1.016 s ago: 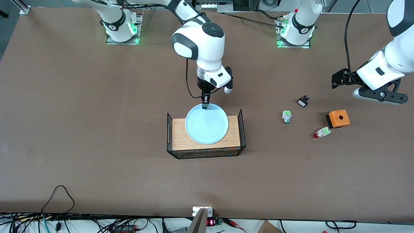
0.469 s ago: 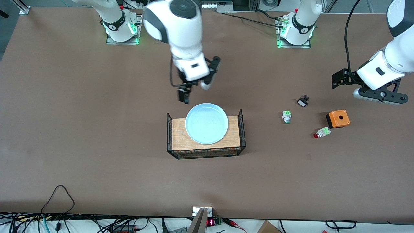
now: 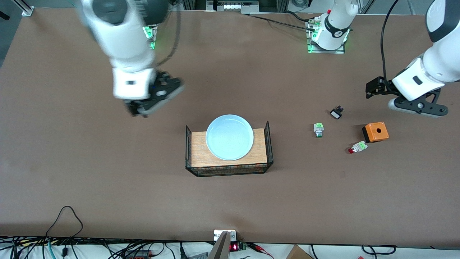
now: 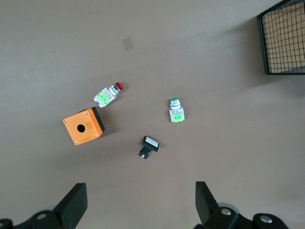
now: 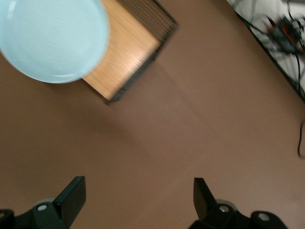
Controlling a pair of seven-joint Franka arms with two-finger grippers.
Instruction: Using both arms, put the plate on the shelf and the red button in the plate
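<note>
Lying near orange box [image 3: 375,131]: red button [image 3: 356,148] | left gripper [image 4: 138,207] spread above

One plate [image 3: 230,137] sits on one wire-sided tray [image 3: 201,153] on the counter [image 3: 72,162]. Four small parts lie toward the left arm's end: one red button [image 3: 357,147], one green button [image 3: 318,129], one black switch [image 3: 336,113] and one orange box [image 3: 375,131], the box at about 1 o'clock from the red button. Two arms are up, each with one end effector: the right [image 3: 143,108] and the left [image 3: 373,87].
</note>
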